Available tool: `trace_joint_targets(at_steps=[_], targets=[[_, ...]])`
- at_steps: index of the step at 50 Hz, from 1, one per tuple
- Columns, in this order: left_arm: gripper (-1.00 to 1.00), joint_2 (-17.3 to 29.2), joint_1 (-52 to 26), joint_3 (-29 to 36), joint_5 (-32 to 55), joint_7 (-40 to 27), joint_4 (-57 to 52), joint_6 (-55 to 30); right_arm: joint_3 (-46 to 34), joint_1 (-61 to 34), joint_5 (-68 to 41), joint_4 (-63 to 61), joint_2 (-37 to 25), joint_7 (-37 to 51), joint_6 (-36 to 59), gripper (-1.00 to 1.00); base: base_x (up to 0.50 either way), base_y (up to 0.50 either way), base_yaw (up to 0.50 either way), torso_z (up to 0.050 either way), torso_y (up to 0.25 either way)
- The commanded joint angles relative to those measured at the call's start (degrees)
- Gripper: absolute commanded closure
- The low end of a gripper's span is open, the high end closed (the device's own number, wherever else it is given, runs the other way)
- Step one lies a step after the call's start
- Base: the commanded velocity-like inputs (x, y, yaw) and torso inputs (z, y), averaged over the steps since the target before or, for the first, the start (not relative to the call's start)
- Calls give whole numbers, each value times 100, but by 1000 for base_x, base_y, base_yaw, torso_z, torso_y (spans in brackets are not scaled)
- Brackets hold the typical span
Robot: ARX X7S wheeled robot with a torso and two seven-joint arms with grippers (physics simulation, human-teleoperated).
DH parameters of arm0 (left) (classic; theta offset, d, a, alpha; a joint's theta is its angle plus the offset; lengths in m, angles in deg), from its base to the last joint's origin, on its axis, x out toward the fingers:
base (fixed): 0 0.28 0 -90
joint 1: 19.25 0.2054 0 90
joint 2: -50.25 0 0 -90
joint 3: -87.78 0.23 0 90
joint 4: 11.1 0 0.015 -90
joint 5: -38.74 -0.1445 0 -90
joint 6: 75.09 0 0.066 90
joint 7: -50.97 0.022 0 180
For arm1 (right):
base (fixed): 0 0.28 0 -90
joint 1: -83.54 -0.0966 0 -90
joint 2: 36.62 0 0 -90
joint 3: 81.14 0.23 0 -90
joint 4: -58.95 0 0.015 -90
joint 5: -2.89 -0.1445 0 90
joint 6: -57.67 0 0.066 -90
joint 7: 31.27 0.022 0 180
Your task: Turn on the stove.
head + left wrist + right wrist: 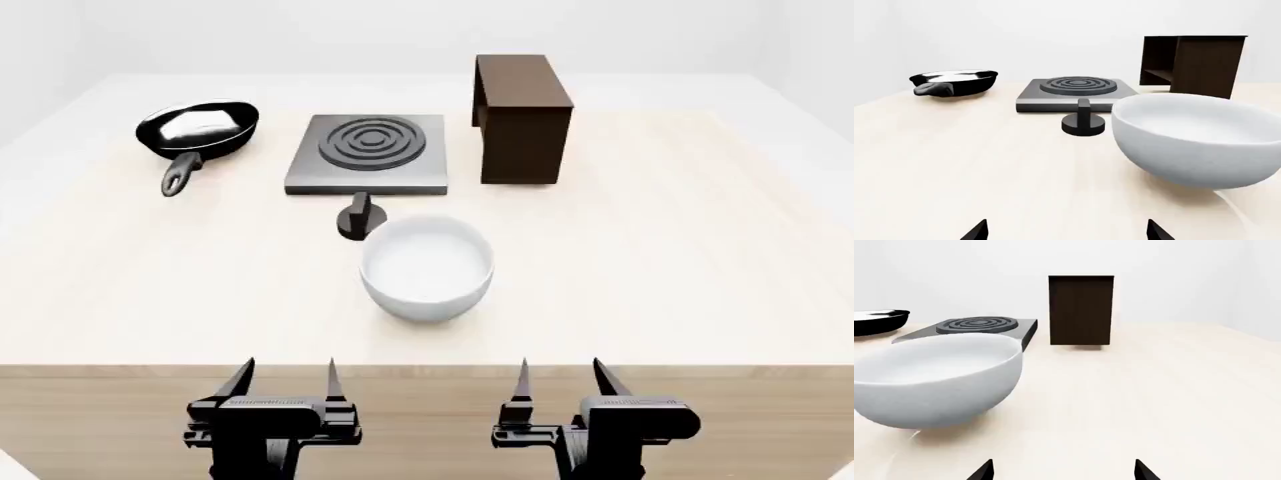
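Note:
The stove [364, 153] is a flat square grey hotplate with a ring burner, at the table's far middle. It also shows in the left wrist view [1074, 91] and the right wrist view [981, 326]. Its small black round knob [359, 219] with a ridge lies just in front of it, seen too in the left wrist view [1083, 121]. My left gripper [284, 378] and right gripper [561, 377] are both open and empty at the table's near edge, far from the knob. Only fingertips [977, 231] [982, 471] show in the wrist views.
A white bowl [427, 267] stands just in front of the knob, between it and my grippers. A black frying pan [198, 130] sits far left. A dark brown box-like shelf [522, 118] stands right of the stove. The light wooden table [694, 280] extends to the right.

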Motion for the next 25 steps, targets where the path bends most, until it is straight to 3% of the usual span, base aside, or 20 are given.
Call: trace_joint_targets(at_steps=[1,2,25], targets=[[-100,632,-59,768,185,-754,85,111,-79,-15,-63,69,-63,78,-56,-100,0,0,0,0,0],[-100,647,-63,764,647,-767,50,44,-122,-5,-86,71,-103,105,-35,-100,0,0,0,0,0],[-100,744,-128,918,710,-894,98,-18,-475,-255,-217,538,-350,599,74,-100,0,0,0,0,0]])
